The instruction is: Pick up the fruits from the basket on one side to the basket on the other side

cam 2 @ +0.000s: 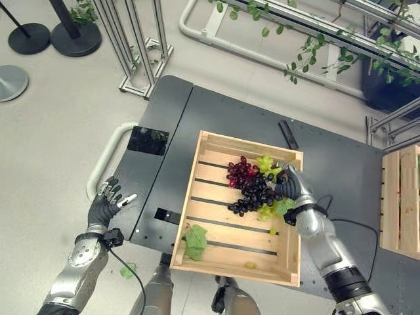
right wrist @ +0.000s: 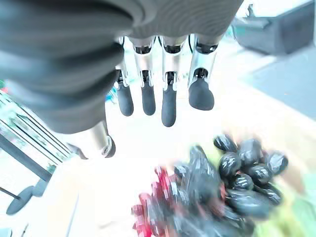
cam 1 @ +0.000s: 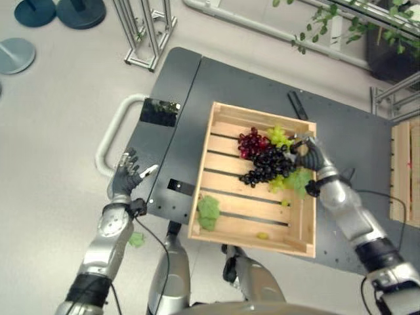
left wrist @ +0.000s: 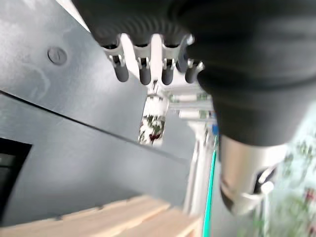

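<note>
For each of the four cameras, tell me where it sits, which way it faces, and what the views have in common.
Left eye view: on the head, looking down at the wooden crate of grapes on the dark table; both arms show.
Right eye view: beside it, same scene; left hand off the table's edge, right hand at the grapes.
Left wrist view: looks past the straight fingers over the table to a crate edge.
Right wrist view: looks past the relaxed fingers onto the grapes.
Shared: every view shows wooden crate.

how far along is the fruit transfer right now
Barely begun. Nothing looks moved yet: the red grapes, black grapes and green grapes all lie in the wooden crate. In hand: nothing; the right hand hovers open over the bunches. The left hand idles open at the table edge. All fruit remains.
</note>
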Available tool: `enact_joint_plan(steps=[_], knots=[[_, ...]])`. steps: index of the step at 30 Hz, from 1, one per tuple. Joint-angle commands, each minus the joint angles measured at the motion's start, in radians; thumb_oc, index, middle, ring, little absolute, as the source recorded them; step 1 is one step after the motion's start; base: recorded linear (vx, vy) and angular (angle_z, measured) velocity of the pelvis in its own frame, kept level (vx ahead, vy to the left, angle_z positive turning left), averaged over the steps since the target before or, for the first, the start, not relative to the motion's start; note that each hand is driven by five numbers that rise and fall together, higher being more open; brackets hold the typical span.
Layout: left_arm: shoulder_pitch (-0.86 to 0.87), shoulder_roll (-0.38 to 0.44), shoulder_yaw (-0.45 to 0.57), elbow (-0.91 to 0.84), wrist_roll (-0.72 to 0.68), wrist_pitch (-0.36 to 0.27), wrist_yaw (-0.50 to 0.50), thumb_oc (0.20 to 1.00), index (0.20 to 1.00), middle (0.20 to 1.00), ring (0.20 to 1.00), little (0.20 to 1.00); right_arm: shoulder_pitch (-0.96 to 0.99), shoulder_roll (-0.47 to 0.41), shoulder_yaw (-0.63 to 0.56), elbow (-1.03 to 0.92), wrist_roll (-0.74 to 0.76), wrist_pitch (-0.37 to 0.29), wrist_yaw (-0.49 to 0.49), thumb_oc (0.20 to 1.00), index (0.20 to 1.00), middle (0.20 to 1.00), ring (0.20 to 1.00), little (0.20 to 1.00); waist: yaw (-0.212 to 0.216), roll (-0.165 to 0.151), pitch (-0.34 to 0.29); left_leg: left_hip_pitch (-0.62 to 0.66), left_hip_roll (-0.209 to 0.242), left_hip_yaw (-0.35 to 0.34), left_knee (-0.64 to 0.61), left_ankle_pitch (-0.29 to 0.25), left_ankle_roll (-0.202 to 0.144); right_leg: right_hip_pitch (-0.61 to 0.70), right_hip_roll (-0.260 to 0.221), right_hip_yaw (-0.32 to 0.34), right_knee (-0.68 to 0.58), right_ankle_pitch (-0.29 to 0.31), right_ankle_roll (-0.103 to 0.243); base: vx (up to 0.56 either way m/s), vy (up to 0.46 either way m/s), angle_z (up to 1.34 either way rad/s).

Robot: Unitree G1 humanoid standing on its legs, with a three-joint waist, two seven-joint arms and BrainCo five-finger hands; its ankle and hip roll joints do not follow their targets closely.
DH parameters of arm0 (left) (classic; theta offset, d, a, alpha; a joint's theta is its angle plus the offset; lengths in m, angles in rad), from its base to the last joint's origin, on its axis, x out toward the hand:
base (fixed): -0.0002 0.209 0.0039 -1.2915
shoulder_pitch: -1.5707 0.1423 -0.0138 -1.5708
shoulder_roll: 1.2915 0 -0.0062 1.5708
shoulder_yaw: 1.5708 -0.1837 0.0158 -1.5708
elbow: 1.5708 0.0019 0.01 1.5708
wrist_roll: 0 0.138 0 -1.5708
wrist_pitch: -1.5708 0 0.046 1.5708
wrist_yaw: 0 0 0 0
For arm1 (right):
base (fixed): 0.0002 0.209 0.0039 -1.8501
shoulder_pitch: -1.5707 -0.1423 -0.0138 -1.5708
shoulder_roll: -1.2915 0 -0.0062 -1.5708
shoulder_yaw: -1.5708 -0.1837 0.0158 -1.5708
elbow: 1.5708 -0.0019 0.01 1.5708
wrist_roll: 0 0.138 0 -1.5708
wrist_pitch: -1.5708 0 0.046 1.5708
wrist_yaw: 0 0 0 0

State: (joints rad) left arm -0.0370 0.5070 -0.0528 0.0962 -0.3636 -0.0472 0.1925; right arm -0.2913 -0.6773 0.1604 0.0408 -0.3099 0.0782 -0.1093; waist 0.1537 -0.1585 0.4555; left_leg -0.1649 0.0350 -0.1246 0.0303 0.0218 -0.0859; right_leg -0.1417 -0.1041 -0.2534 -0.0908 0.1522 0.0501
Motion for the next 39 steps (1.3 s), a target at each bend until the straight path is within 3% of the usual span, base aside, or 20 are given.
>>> enact_joint_plan(steps=[1,5,8,17,18,19,20,26,27,28,29,31,32,39], knots=[[0.022,0.041,0.036,-0.079,0.085,-0.011,-0.047,1.0,1.0,1.0,1.0,1.0,-0.086,-0.077,0.005,-0.044,0.04,-0.033,0.064,0.2,0.2,0.2,0.2,0.2,-0.007,-0.025,-0.074,-0.045,-0.029,-0.036,-0.118,0.068,0.037,0.002,-0.074,0.012,0.009,-0.031,0.116,0.03,-0.011,-0.13],[0.014,0.091,0.024,-0.118,0.139,0.007,-0.091,1.0,1.0,1.0,1.0,1.0,-0.218,-0.213,0.054,-0.084,0.057,-0.021,0.159,0.2,0.2,0.2,0.2,0.2,-0.006,-0.038,-0.093,-0.035,-0.029,-0.03,-0.118,0.063,0.037,0.009,-0.074,0.016,0.011,-0.034,0.118,0.02,-0.006,-0.06],[-0.006,0.112,0.005,-0.138,0.148,0.008,-0.107,1.0,1.0,1.0,1.0,1.0,-0.319,-0.264,0.119,-0.084,0.084,-0.018,0.194,0.2,0.2,0.2,0.2,0.2,-0.006,-0.042,-0.102,-0.028,-0.03,-0.028,-0.118,0.059,0.038,0.013,-0.074,0.018,0.013,-0.037,0.117,0.01,-0.001,-0.01],[-0.076,0.105,-0.053,-0.138,0.143,0.006,-0.104,1.0,1.0,1.0,1.0,1.0,-0.523,-0.295,0.286,-0.039,0.152,-0.006,0.236,0.2,0.2,0.2,0.2,0.2,-0.007,-0.059,-0.109,-0.01,-0.025,-0.021,-0.118,0.051,0.039,0.025,-0.072,0.022,0.019,-0.043,0.114,0.0,0.0,0.0],[-0.075,0.099,-0.049,-0.135,0.134,0.005,-0.096,1.0,1.0,1.0,1.0,1.0,-0.521,-0.295,0.295,-0.028,0.139,0.0,0.245,0.429,0.429,0.429,0.429,0.429,-0.006,-0.061,-0.109,-0.01,-0.025,-0.02,-0.118,0.051,0.04,0.026,-0.071,0.021,0.018,-0.043,0.113,0.0,0.0,0.0],[-0.075,0.099,-0.049,-0.135,0.133,0.005,-0.095,1.0,1.0,1.0,1.0,1.0,-0.523,-0.294,0.297,-0.027,0.138,0.0,0.245,0.586,0.586,0.586,0.586,0.586,-0.006,-0.061,-0.109,-0.01,-0.025,-0.02,-0.118,0.051,0.04,0.026,-0.071,0.021,0.018,-0.043,0.113,0.0,-0.033,-0.01],[-0.072,0.087,-0.04,-0.137,0.12,0.001,-0.081,1.0,1.0,1.0,1.0,1.0,-0.511,-0.285,0.303,0.002,0.112,0.012,0.25,1.0,1.0,1.0,1.0,1.0,-0.002,-0.063,-0.105,-0.01,-0.024,-0.021,-0.118,0.051,0.04,0.026,-0.07,0.02,0.017,-0.043,0.112,0.0,0.0,0.0],[-0.05,0.03,-0.047,-0.155,0.011,-0.04,-0.039,1.0,1.0,1.0,1.0,1.0,-0.496,-0.172,0.401,0.272,-0.03,0.034,0.235,1.0,1.0,1.0,1.0,1.0,0.027,-0.056,-0.088,-0.019,-0.025,-0.032,-0.118,0.057,0.04,0.027,-0.067,0.01,0.016,-0.041,0.109,-0.01,-0.033,0.0],[-0.052,0.006,-0.067,-0.159,-0.028,-0.047,-0.035,1.0,1.0,1.0,1.0,1.0,-0.493,-0.091,0.442,0.415,-0.097,0.046,0.223,1.0,1.0,1.0,1.0,1.0,0.043,-0.048,-0.079,-0.024,-0.026,-0.041,-0.118,0.061,0.041,0.028,-0.066,0.003,0.016,-0.042,0.107,-0.01,-0.03,0.01],[-0.051,0.007,-0.066,-0.159,-0.029,-0.047,-0.034,1.0,1.0,1.0,1.0,1.0,-0.497,-0.086,0.445,0.422,-0.098,0.043,0.22,1.0,1.0,1.0,1.0,1.0,0.041,-0.049,-0.079,-0.024,-0.026,-0.041,-0.118,0.061,0.041,0.029,-0.066,0.002,0.016,-0.042,0.107,-0.01,-0.047,0.03],[-0.059,-0.016,-0.084,-0.162,-0.057,-0.055,-0.03,1.0,1.0,1.0,1.0,1.0,-0.485,0.0,0.471,0.572,-0.139,0.055,0.201,1.0,1.0,1.0,1.0,1.0,0.055,-0.038,-0.07,-0.029,-0.027,-0.049,-0.118,0.066,0.042,0.029,-0.065,-0.003,0.016,-0.042,0.106,0.0,0.0,0.0],[-0.062,-0.022,-0.092,-0.161,-0.065,-0.056,-0.028,1.0,1.0,1.0,1.0,1.0,-0.487,0.039,0.479,0.627,-0.156,0.059,0.188,1.0,1.0,1.0,1.0,1.0,0.059,-0.035,-0.066,-0.031,-0.027,-0.052,-0.118,0.068,0.041,0.029,-0.064,-0.005,0.016,-0.043,0.104,-0.01,-0.009,0.02],[-0.074,-0.036,-0.105,-0.157,-0.069,-0.059,-0.027,1.0,1.0,1.0,1.0,1.0,-0.476,0.116,0.482,0.756,-0.173,0.064,0.152,1.0,1.0,1.0,1.0,1.0,0.068,-0.029,-0.058,-0.036,-0.027,-0.057,-0.118,0.071,0.041,0.029,-0.064,-0.009,0.016,-0.043,0.103,0.0,0.0,0.0],[-0.09,-0.066,-0.144,-0.145,-0.09,-0.061,-0.028,1.0,1.0,1.0,1.0,1.0,-0.456,0.277,0.472,1.068,-0.186,0.078,0.066,1.0,1.0,1.0,1.0,1.0,0.091,-0.006,-0.043,-0.049,-0.029,-0.073,-0.118,0.082,0.041,0.026,-0.063,-0.021,0.015,-0.04,0.099,-0.01,-0.014,0.1]])
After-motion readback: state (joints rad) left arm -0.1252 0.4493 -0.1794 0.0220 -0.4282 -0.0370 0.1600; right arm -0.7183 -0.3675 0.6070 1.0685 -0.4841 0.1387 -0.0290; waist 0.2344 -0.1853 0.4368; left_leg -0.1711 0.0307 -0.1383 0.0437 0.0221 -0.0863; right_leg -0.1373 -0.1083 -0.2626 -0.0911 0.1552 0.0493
